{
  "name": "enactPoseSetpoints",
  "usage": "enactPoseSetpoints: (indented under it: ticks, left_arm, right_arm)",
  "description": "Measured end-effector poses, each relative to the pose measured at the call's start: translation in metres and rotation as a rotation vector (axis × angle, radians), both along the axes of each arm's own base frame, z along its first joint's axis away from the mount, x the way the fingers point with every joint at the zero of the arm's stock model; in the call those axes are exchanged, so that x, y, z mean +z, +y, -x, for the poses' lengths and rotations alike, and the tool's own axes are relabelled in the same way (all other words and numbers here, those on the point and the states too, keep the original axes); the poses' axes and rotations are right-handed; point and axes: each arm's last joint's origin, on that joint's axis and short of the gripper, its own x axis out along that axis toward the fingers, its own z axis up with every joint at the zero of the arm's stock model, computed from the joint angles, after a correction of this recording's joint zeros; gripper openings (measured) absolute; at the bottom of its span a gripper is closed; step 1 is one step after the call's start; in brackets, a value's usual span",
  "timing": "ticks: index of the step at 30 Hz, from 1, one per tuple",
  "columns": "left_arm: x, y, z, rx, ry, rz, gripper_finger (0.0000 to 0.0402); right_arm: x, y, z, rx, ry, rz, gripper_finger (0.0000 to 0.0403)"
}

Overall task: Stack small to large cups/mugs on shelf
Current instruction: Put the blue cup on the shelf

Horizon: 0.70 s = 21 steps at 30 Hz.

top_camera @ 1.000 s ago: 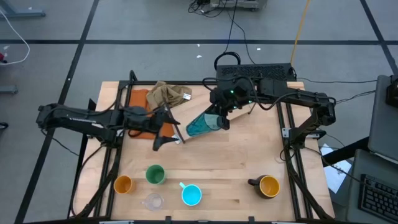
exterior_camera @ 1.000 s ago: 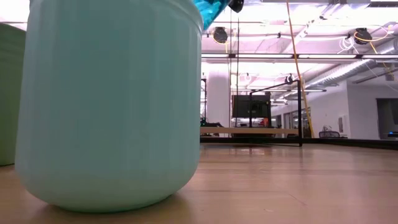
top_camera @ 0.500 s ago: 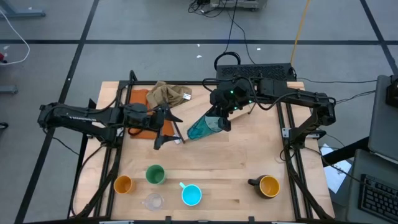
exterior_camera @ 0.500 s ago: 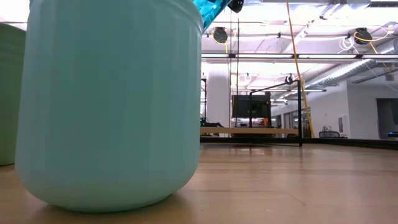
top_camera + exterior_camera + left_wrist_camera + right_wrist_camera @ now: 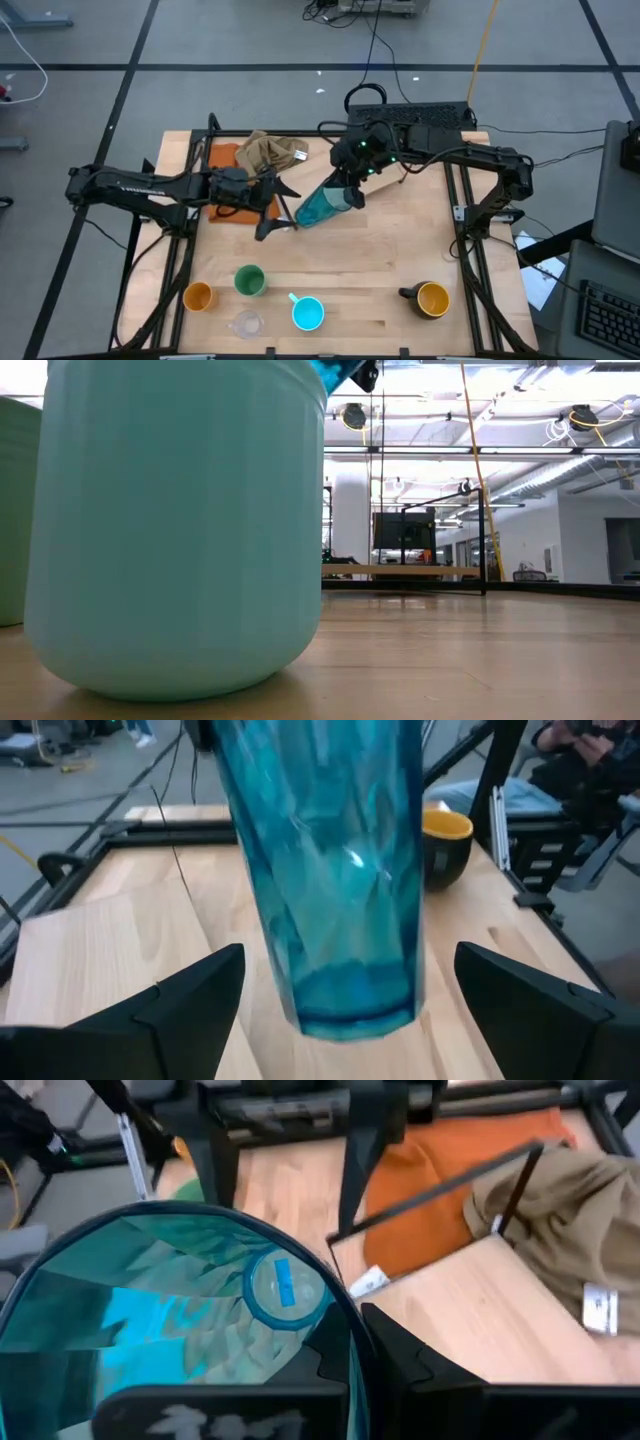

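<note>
Held tilted over the middle of the tabletop (image 5: pixel 400 250): tall teal tumbler (image 5: pixel 322 206), pinched at the rim by the right tool (image 5: pixel 352 192), base offered toward the left tool (image 5: pixel 277 210), spread wide just short of it, apparently for a handover. Behind, a wooden shelf (image 5: pixel 300 170) beside orange cloth (image 5: pixel 225 160). Beyond, an open workshop floor.

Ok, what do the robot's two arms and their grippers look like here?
Both arms are dark, slim, jointed tubes. The left gripper has two black, wedge-shaped fingers. The right gripper is black too, with small green lights glowing on the arm just behind it. Thin black cables run along the right arm.
</note>
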Motion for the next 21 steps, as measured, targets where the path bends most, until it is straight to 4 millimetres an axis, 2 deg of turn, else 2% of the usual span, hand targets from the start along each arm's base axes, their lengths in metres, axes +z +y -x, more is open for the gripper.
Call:
enactPoseSetpoints:
  ticks: [5, 8, 15, 21]
  left_arm:
    - [0.002, 0.004, -0.004, -0.033, -0.033, 0.051, 0.0363]
    - [-0.003, 0.006, -0.005, -0.036, 0.001, 0.079, 0.0363]
    - [-0.006, 0.007, -0.018, -0.096, -0.044, 0.112, 0.0363]
    - [-0.014, 0.007, -0.033, -0.127, 0.019, 0.14, 0.0363]
  right_arm:
    - [-0.003, -0.001, -0.005, 0.016, -0.008, 0.015, 0.0]
    - [-0.001, -0.001, -0.005, 0.02, -0.026, 0.022, 0.0]
    - [0.0, 0.0, -0.006, 0.041, -0.049, 0.014, 0.0]
    - [-0.004, -0.001, -0.01, 0.048, -0.039, 0.016, 0.0]
